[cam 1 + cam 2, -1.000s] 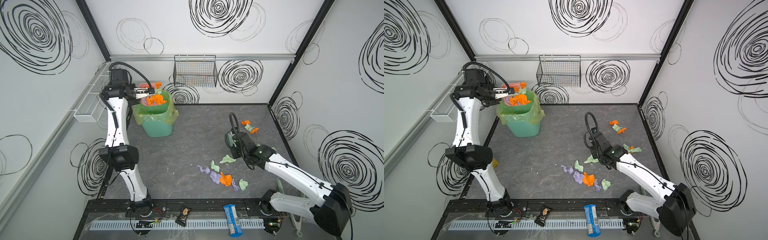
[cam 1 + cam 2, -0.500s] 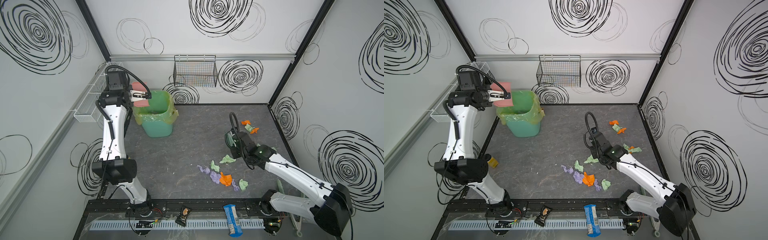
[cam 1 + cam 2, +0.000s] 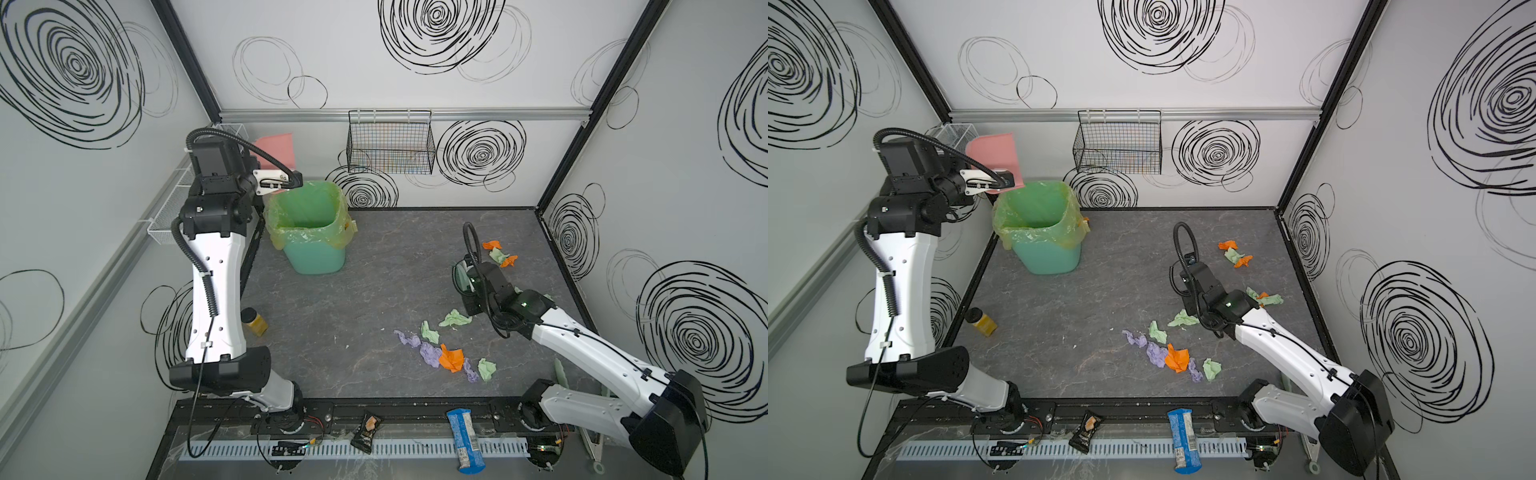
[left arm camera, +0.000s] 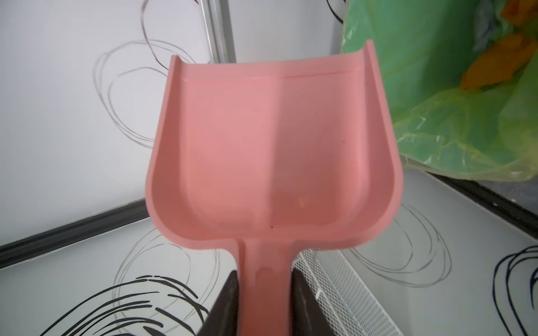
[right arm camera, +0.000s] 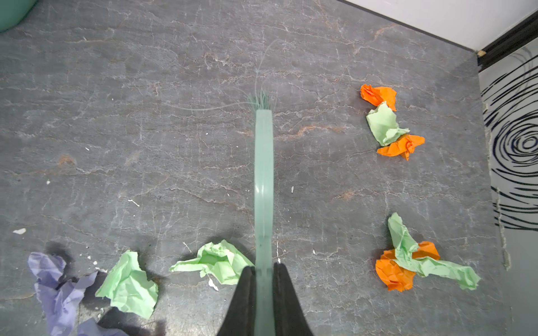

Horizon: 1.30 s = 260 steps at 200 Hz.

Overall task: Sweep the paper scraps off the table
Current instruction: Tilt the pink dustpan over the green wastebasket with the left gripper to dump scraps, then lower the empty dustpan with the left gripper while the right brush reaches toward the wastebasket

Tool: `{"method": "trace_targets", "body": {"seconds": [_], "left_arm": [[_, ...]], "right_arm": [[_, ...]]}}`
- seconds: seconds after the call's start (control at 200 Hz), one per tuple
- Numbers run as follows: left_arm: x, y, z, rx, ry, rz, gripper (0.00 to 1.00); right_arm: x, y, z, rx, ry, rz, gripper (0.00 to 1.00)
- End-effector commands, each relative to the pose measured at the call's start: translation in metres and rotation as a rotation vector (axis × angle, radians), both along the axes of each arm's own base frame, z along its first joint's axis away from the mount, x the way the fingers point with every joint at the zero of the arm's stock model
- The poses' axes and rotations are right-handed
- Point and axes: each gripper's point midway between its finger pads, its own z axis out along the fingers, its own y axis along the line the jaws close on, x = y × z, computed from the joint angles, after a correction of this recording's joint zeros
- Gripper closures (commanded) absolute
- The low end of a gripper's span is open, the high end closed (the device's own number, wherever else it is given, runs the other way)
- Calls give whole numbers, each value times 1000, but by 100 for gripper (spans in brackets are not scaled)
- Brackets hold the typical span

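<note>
My left gripper [image 4: 265, 279] is shut on the handle of a pink dustpan [image 4: 273, 145], whose pan is empty. It hangs raised at the back left beside the green bin [image 3: 309, 232], as the dustpan [image 3: 994, 153] shows in both top views. My right gripper [image 5: 263, 267] is shut on a pale green brush [image 5: 263, 174] low over the table [image 3: 374, 257]. Paper scraps lie in three groups: orange, green and lavender ones [image 3: 451, 357] at the front, a few [image 3: 498, 253] at the back right, and some [image 3: 1266, 298] beside the right arm. A green scrap [image 5: 217, 261] lies just beside the right fingers.
Inside the bin's yellow-green liner lie orange scraps [image 4: 492, 69]. A wire basket [image 3: 390, 143] hangs on the back wall and a white wire rack [image 3: 174, 203] on the left wall. A yellow jar [image 3: 253, 324] lies at the table's left edge. A blue wrapper [image 3: 465, 440] and a dark packet [image 3: 368, 430] lie on the front ledge.
A second ago the dustpan was tipped over the bin with orange scraps on it. It has since emptied, and the left arm has lifted it back toward the wall. The right arm has not moved.
</note>
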Motion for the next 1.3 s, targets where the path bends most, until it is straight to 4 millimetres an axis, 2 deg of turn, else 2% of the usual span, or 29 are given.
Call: {"method": "trace_targets", "body": {"seconds": [0.0, 0.075, 0.085, 0.115, 0.135, 0.145, 0.155, 0.16, 0.175, 0.18, 0.185, 0.2, 0.205, 0.225, 0.23, 0.32, 0.435, 0.525, 0.64, 0.79, 0.996, 1.161, 1.296], "left_arm": [[-39, -46, -3, -223, 60, -163, 100], [-60, -69, -33, -326, 153, -244, 100], [-67, -72, -29, -331, 138, -257, 100], [-76, -80, -42, -362, 168, -285, 100], [-81, -85, -58, -379, 204, -299, 100], [-85, -89, -57, -385, 198, -315, 100], [-87, -91, -69, -396, 225, -316, 100], [-90, -93, -66, -397, 216, -328, 100], [-94, -97, -78, -409, 241, -334, 100], [-97, -99, -76, -411, 233, -343, 100], [-97, -99, -86, -419, 258, -340, 100], [-103, -104, -88, -422, 257, -356, 100], [-103, -104, -98, -429, 279, -353, 100], [-110, -110, -102, -440, 283, -370, 100], [-111, -110, -112, -447, 306, -366, 100], [-139, -127, -162, -524, 403, -400, 100], [-168, -136, -230, -612, 536, -387, 100], [-187, -137, -277, -660, 603, -357, 100], [-206, -133, -318, -681, 632, -313, 100], [-224, -130, -349, -710, 693, -272, 100], [-228, -137, -366, -772, 736, -267, 100], [-226, -139, -371, -786, 740, -269, 100], [-225, -140, -375, -789, 749, -270, 100]], "right_arm": [[30, 8, 50, 201, -140, -9, 100], [48, 7, 66, 315, -175, -23, 100], [50, 7, 67, 328, -180, -26, 100], [57, 8, 72, 373, -190, -26, 100], [61, 10, 75, 402, -196, -24, 100], [63, 10, 76, 416, -201, -24, 100], [65, 11, 77, 431, -202, -26, 100], [66, 11, 78, 439, -204, -25, 100], [70, 11, 79, 463, -208, -29, 100], [70, 12, 79, 470, -207, -28, 100], [72, 13, 80, 478, -210, -27, 100], [75, 13, 82, 501, -215, -27, 100], [77, 14, 81, 508, -215, -27, 100], [81, 16, 83, 542, -222, -21, 100], [82, 16, 83, 548, -222, -21, 100], [102, 33, 85, 704, -225, 5, 100], [133, 62, 84, 895, -212, 51, 100], [165, 87, 74, 1064, -154, 50, 100], [211, 123, 61, 1177, -114, 45, 100], [260, 176, 49, 1209, -108, 45, 100], [301, 247, 35, 1298, -40, 73, 100], [326, 278, 29, 1326, -50, 44, 100], [340, 291, 30, 1366, -79, 10, 100]]}}
